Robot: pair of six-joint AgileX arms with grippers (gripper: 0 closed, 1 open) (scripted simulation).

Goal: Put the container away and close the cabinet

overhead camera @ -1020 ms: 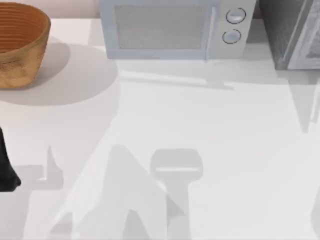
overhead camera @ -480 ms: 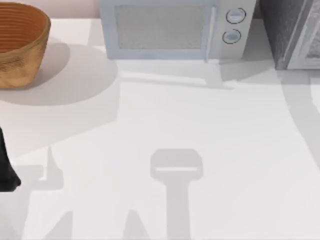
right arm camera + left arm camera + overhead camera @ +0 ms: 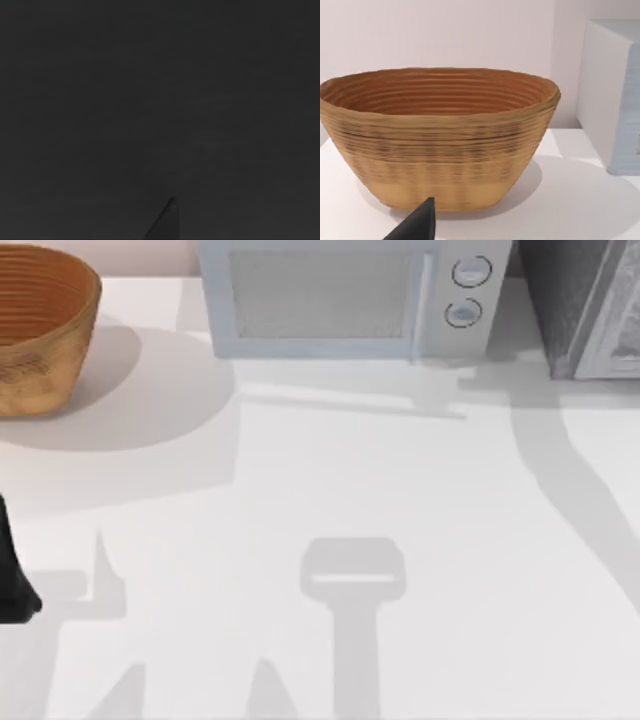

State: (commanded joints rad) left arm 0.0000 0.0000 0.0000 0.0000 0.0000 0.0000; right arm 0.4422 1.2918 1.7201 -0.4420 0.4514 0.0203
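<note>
One shadow has swung toward the cabinet [image 3: 580,310] at two o'clock, suggesting the right arm approaches it; grip unreadable.

Basket [image 3: 40,325], microwave [image 3: 345,300], cabinet [image 3: 585,305] line table [image 3: 400,490].

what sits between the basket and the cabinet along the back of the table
The white microwave stands between the basket at the left and the cabinet at the right, apart from the basket, as the top view shows.

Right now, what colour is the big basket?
Brown, woven in ridged rings, paler tan near its base. The left wrist view shows it best.
</note>
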